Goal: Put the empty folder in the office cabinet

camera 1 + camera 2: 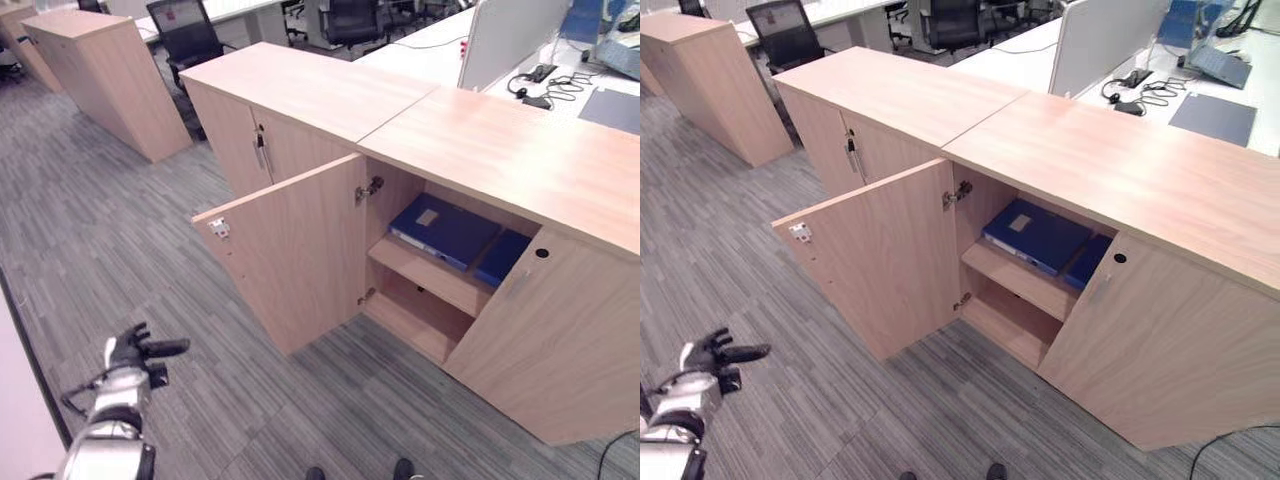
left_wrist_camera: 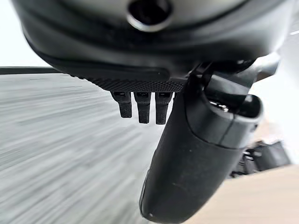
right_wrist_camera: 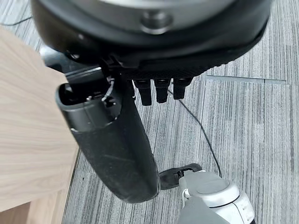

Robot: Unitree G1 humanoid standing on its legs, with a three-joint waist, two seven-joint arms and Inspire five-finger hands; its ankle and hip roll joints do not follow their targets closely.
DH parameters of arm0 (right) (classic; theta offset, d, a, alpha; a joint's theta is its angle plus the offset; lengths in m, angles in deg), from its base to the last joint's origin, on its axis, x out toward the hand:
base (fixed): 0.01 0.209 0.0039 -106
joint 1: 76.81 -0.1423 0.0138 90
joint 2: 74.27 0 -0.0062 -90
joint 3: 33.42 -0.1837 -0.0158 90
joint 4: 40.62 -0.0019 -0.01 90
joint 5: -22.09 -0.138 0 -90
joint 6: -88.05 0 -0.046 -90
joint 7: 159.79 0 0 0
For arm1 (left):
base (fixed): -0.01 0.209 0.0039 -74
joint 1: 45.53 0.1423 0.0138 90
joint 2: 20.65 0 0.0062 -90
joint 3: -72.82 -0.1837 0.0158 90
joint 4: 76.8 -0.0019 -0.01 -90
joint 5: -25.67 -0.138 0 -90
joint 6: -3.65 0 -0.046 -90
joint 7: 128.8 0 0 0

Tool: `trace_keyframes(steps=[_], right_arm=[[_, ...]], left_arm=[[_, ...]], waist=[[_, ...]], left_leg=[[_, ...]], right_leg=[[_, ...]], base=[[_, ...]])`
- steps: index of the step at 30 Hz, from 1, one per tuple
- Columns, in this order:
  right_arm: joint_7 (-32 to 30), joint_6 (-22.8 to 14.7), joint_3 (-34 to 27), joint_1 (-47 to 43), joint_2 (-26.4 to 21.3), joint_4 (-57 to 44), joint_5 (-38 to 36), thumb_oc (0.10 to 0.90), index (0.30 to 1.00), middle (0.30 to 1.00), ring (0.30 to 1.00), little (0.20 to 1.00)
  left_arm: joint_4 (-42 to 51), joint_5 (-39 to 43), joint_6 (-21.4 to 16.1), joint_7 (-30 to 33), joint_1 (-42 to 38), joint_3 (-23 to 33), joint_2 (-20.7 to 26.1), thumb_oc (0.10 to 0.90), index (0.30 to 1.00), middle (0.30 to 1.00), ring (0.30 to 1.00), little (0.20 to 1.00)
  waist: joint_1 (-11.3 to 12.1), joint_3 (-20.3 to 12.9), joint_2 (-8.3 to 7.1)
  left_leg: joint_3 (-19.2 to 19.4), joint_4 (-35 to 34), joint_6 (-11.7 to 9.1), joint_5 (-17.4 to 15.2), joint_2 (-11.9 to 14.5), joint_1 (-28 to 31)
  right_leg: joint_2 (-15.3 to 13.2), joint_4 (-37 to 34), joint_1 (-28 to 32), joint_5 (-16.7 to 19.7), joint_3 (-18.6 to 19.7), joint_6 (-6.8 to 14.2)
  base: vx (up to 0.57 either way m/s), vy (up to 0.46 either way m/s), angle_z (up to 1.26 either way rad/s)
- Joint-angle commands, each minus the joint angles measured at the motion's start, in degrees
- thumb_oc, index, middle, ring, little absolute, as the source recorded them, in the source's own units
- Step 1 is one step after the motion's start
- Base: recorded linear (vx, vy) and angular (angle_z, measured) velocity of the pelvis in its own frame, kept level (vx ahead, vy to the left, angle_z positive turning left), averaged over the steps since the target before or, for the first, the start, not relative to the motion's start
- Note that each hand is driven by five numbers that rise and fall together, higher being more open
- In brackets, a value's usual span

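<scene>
Cabinet: a low light-wood office cabinet point(image 1: 500, 160) is seen with the left door point(image 1: 290, 250) swung outward and the right door point(image 1: 560, 340) closed; a second closed unit of the same wood point(image 1: 300, 85) is joined to its left side.
Shelves: two levels are shown inside, an upper shelf point(image 1: 430, 275) and a bottom board point(image 1: 415, 325).
Folders: two dark blue flat folders are counted on the upper shelf; the larger one with a pale label point(image 1: 443, 230) is laid flat, and the second blue folder point(image 1: 503, 258) is placed just beside it, toward the right door.
Left hand: the dark left hand point(image 1: 135, 350) is held low over the grey striped carpet point(image 1: 120, 240), well apart from the cabinet; its fingers are extended and nothing is held.
Right hand: the dark right hand point(image 3: 140, 65) is shown in its wrist view with straight fingers and thumb, nothing gripped, beside a wood panel point(image 3: 28, 130).
Other furniture: one separate wood cabinet point(image 1: 100, 70) and two black office chairs, one behind the joined unit point(image 1: 190, 35) and one farther back point(image 1: 350, 18), are visible.
</scene>
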Motion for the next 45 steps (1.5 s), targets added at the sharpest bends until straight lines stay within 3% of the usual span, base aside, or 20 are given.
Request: trace_keyframes(steps=[1, 6, 9, 14, 19, 24, 28, 29, 30, 31, 32, 33, 35, 36, 38, 42, 45], right_arm=[[0.35, -0.08, 1.62, 0.38, -1.03, 1.80, -1.03, 0.800, 0.900, 0.900, 0.900, 0.900], [1.22, -0.15, 2.95, 0.35, -0.97, 0.78, -0.69, 0.800, 0.900, 0.900, 0.900, 0.900], [1.54, 0.03, 3.25, 0.49, -1.07, 0.69, -0.31, 0.800, 0.900, 0.900, 0.900, 0.900], [2.12, 0.35, 3.64, 0.36, -1.98, -0.10, 0.66, 0.800, 0.900, 0.900, 0.900, 0.900], [2.18, 0.02, 4.22, 1.21, -1.83, -1.93, 1.10, 0.800, 0.900, 0.900, 0.900, 0.900], [2.24, -0.13, 4.73, 2.82, -0.60, -3.11, 0.53, 0.800, 0.900, 0.900, 0.900, 0.900], [1.86, -0.27, 4.25, 3.88, 1.25, -3.45, -0.40, 0.800, 0.900, 0.900, 0.900, 0.900], [1.86, -0.27, 4.26, 3.90, 1.26, -3.46, -0.40, 0.800, 0.900, 0.900, 0.900, 0.900], [1.61, -0.14, 4.15, 3.97, 2.21, -3.13, -0.60, 0.800, 0.900, 0.900, 0.900, 0.900], [1.61, -0.14, 4.16, 3.97, 2.23, -3.13, -0.60, 0.800, 0.900, 0.900, 0.900, 0.900], [0.94, -0.08, 4.21, 3.38, 3.22, -2.64, -0.59, 0.800, 0.900, 0.900, 0.900, 0.900], [0.54, -0.18, 4.20, 2.93, 3.69, -2.67, -0.76, 0.800, 0.900, 0.900, 0.900, 0.900], [-0.47, -0.78, 4.98, 0.17, 5.26, -3.84, -1.75, 0.800, 0.900, 0.900, 0.900, 0.900], [-0.47, -0.78, 4.99, 0.17, 5.26, -3.84, -1.75, 0.800, 0.900, 0.900, 0.900, 0.900], [-0.54, -1.25, 7.00, -1.21, 6.14, -4.88, -1.79, 0.800, 0.900, 0.900, 0.900, 0.900], [-0.54, -1.55, 12.06, -1.82, 7.39, -9.17, -0.47, 0.800, 0.900, 0.900, 0.900, 0.900], [-0.60, -1.46, 14.90, -2.64, 7.46, -10.11, 0.81, 0.800, 0.900, 0.900, 0.900, 0.900]], left_arm=[[0.02, -1.04, -4.80, -0.53, -11.70, -0.03, 5.87, 0.800, 0.900, 0.900, 0.900, 0.900], [1.02, -2.88, -5.75, -2.25, -21.61, -8.79, 6.20, 0.800, 0.900, 0.900, 0.900, 0.900], [-1.38, -4.39, -5.53, -2.74, -24.91, -11.09, 6.00, 0.800, 0.900, 0.900, 0.900, 0.900], [-7.10, -1.73, -4.79, -4.91, -29.86, -12.19, 5.53, 0.800, 0.900, 0.900, 0.900, 0.900], [-6.32, 0.39, -5.17, -5.75, -31.87, -12.98, 5.01, 0.800, 0.900, 0.900, 0.900, 0.900], [-3.64, 2.13, -5.94, -5.95, -31.94, -13.66, 1.40, 0.800, 0.900, 0.900, 0.900, 0.900], [15.50, 3.81, -7.70, -7.45, -25.08, -18.85, -7.80, 0.800, 0.900, 0.900, 0.900, 0.900], [15.57, 3.80, -7.67, -7.42, -25.03, -18.85, -7.78, 0.800, 0.900, 0.900, 0.900, 0.900], [24.58, 4.84, -8.02, -8.78, -20.56, -22.20, -12.35, 0.800, 0.900, 0.900, 0.900, 0.900], [24.61, 4.84, -7.99, -8.77, -20.54, -22.20, -12.33, 0.800, 0.900, 0.900, 0.900, 0.900], [31.93, 6.88, -8.34, -10.05, -15.54, -24.33, -17.23, 0.800, 0.900, 0.900, 0.900, 0.900], [35.81, 7.57, -8.47, -10.79, -13.17, -25.55, -19.14, 0.800, 0.900, 0.900, 0.900, 0.900], [52.15, 9.81, -6.81, -16.24, -4.67, -32.42, -21.80, 0.800, 0.900, 0.900, 0.900, 0.900], [52.17, 9.81, -6.80, -16.24, -4.66, -32.42, -21.79, 0.800, 0.900, 0.900, 0.900, 0.900], [59.05, 14.02, -4.71, -21.07, -2.37, -38.44, -22.42, 0.800, 0.900, 0.900, 0.900, 0.900], [61.46, 23.58, -1.31, -21.96, -0.15, -44.01, -25.75, 0.800, 0.900, 0.900, 0.900, 0.900], [62.85, 24.71, 0.13, -22.98, -3.12, -47.86, -26.76, 0.800, 0.900, 0.900, 0.900, 0.900]], waist=[[-2.42, -1.43, -0.82], [-3.95, -1.42, -0.77], [-4.56, -1.38, -0.77], [-6.36, -1.59, -0.69], [-7.56, -1.31, -1.14], [-7.84, -1.32, -2.13], [-7.35, -0.61, -3.10], [-7.31, -0.76, -3.11], [-6.82, -0.38, -3.41], [-6.79, -0.53, -3.41], [-6.36, -0.19, -3.75], [-6.12, 0.02, -3.89], [-4.83, 0.75, -4.05], [-4.84, 0.75, -4.06], [-4.11, 1.09, -3.98], [-3.65, 1.47, -4.24], [-3.40, 1.52, -4.18]], left_leg=[[2.37, -0.18, -0.96, -4.09, -1.41, -0.09], [4.04, -0.18, -0.09, -5.14, -2.19, 0.93], [4.77, -0.18, 0.15, -5.47, -2.40, 1.32], [6.80, -0.18, 0.56, -6.11, -2.68, 2.09], [8.71, -0.18, 0.89, -6.50, -2.58, 2.57], [9.18, -0.18, 1.06, -6.60, -2.67, 2.57], [7.94, -0.18, 1.49, -6.67, -3.04, 2.32], [7.99, -0.18, 1.48, -6.57, -3.04, 2.13], [7.06, -0.18, 1.66, -6.57, -3.26, 2.03], [7.10, -0.18, 1.65, -6.47, -3.26, 1.84], [6.09, -0.18, 1.78, -6.49, -3.48, 1.52], [5.79, -0.18, 1.84, -6.54, -3.53, 1.34], [4.27, -0.18, 2.08, -6.72, -3.85, 0.78], [4.27, -0.18, 2.08, -6.72, -3.85, 0.78], [3.63, -0.18, 2.19, -6.91, -4.04, 0.69], [3.15, -0.18, 2.15, -6.81, -4.14, 0.55], [2.54, -0.18, 2.05, -6.72, -4.18, 0.19]], right_leg=[[-1.92, 2.48, 1.45, -5.64, 2.95, 5.16], [-2.74, 2.72, 0.72, -4.64, 4.80, 6.35], [-2.93, 2.74, 0.49, -4.33, 5.47, 6.72], [-3.27, 2.78, -0.34, -3.42, 7.28, 7.53], [-3.44, 2.92, -1.33, -2.45, 8.68, 8.12], [-3.48, 2.66, -1.67, -1.97, 9.17, 8.32], [-3.88, 2.59, -1.30, -1.95, 8.16, 8.45], [-3.88, 2.56, -1.49, -1.85, 8.20, 8.42], [-4.16, 2.59, -0.99, -1.93, 7.18, 8.46], [-4.16, 2.55, -1.18, -1.83, 7.22, 8.43], [-4.36, 2.52, -0.94, -1.98, 6.38, 8.42], [-4.44, 2.53, -0.95, -2.07, 6.07, 8.38], [-4.67, 2.35, -0.61, -2.50, 4.97, 8.30], [-4.68, 2.34, -0.60, -2.50, 4.97, 8.30], [-4.72, 2.32, -0.38, -2.72, 4.59, 8.29], [-4.67, 2.33, -0.24, -2.87, 4.16, 8.03], [-4.63, 2.33, -0.24, -3.03, 3.77, 7.93]], base=[[0.00, 0.124, -0.26], [-0.01, 0.081, -0.24], [-0.01, 0.064, -0.23], [0.00, 0.067, -0.20], [-0.01, 0.043, -0.18], [-0.02, 0.004, -0.13], [-0.03, 0.004, 0.09], [-0.02, 0.003, 0.24], [-0.02, -0.002, 0.35], [-0.03, -0.006, 0.31], [-0.03, -0.010, 0.49], [-0.02, -0.008, 0.61], [-0.01, 0.000, 0.65], [0.01, -0.002, 0.51], [0.01, -0.007, 0.58], [0.00, -0.014, 0.02], [-0.01, -0.024, -0.41]])
